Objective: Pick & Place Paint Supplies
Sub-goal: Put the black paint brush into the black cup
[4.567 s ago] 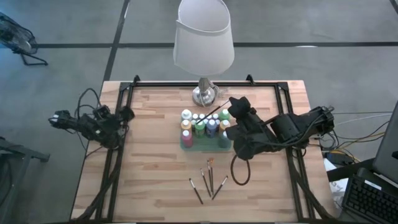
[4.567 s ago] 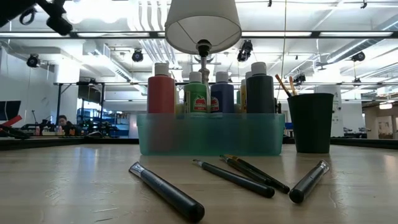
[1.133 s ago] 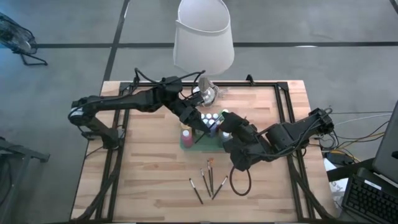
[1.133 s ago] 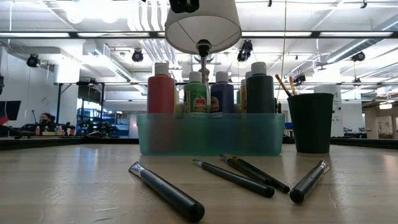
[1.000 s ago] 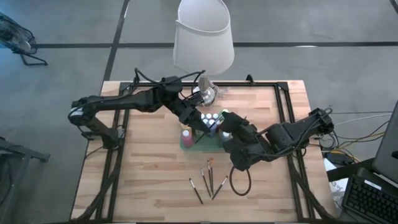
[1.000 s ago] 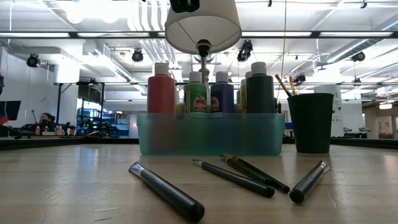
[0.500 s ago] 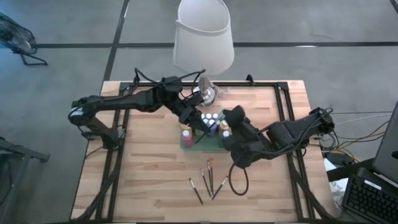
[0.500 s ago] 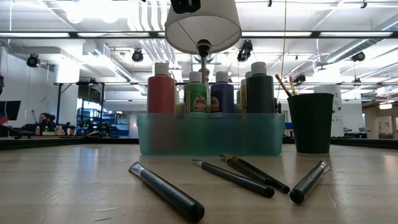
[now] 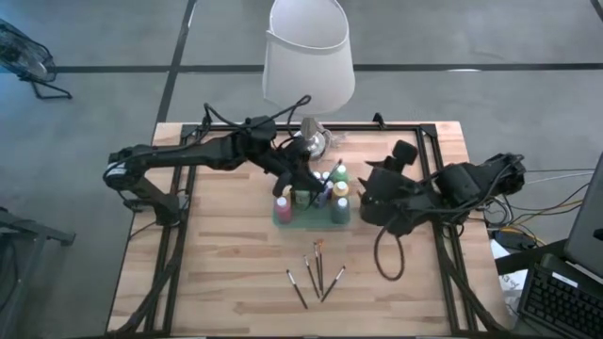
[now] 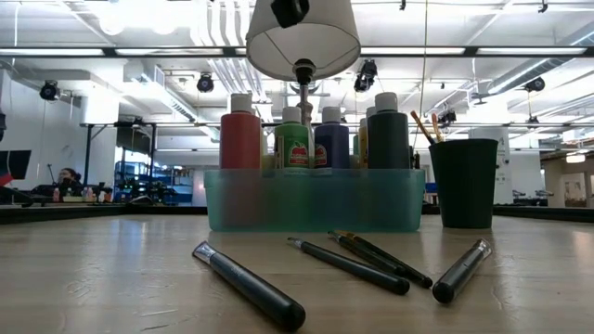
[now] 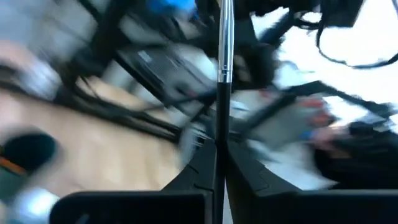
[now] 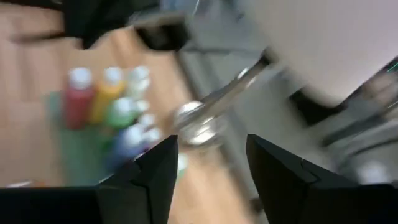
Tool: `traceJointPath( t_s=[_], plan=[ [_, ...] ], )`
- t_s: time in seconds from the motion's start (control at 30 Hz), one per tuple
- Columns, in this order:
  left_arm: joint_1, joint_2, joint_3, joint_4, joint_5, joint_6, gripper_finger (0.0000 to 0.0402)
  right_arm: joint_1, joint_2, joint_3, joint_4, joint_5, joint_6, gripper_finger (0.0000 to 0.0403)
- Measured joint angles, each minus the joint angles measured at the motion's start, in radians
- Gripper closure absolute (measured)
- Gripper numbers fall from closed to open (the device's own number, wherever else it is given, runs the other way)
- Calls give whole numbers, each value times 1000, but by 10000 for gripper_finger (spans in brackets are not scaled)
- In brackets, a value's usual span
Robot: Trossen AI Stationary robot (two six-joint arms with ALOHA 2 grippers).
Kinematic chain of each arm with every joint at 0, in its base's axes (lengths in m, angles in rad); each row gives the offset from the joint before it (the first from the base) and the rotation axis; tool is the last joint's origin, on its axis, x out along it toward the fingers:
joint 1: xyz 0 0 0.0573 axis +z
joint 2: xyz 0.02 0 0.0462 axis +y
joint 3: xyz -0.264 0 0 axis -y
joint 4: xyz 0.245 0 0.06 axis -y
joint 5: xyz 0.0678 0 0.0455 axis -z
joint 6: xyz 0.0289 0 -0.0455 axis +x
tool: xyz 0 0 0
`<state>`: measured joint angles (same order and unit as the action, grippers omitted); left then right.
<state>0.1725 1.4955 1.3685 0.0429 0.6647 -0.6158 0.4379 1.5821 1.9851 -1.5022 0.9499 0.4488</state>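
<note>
A teal tray (image 9: 311, 215) in the middle of the table holds white-capped paint bottles (image 9: 339, 181), which stand upright in it. Several paintbrushes (image 9: 317, 271) lie flat on the wood nearer the front edge. My left gripper (image 9: 303, 181) hovers over the tray's far side, shut on a thin black paintbrush (image 11: 224, 56). My right gripper (image 12: 211, 155) is open with nothing between its fingers and stands off the tray's right end (image 9: 366, 200). In the low view a black cup (image 10: 464, 183) with brushes in it stands right of the tray (image 10: 314, 199). My left gripper pinches the paintbrush's black handle (image 11: 219, 134) between its two fingers. The brush runs forward along the fingers, its silver ferrule (image 11: 225, 59) ahead of the fingertips. It is lifted clear above the tray.
A lamp with a white shade (image 9: 309, 56) and a silver base (image 9: 309, 143) stands just behind the tray, close to my left gripper. Black frame rails (image 9: 429, 160) run along the table's sides. Bare wood lies at the front left.
My right gripper has drawn back from the tray toward the table's right edge and rolled about its own line; the green and yellow bottles at the tray's right end now show. My left gripper has come from the table's left side to over the tray, turning, and has closed on the brush.
</note>
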Motion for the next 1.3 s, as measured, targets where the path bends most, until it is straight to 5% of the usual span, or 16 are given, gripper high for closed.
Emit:
traceJointPath(
  t_s=[0.23,0.43,0.93,1.3],
  plan=[
    [-23,0,0,-13,-388,456,387,10,-90,-161,151,-112,141,202],
    [-28,0,0,-16,-639,620,387,9,-187,-302,422,-140,95,213],
    [-88,-2,-135,410,-631,720,387,-33,-436,-731,1390,-140,-308,234],
    [-96,4,-135,401,-629,710,387,-102,-408,-765,1495,-147,-354,214]
  ],
)
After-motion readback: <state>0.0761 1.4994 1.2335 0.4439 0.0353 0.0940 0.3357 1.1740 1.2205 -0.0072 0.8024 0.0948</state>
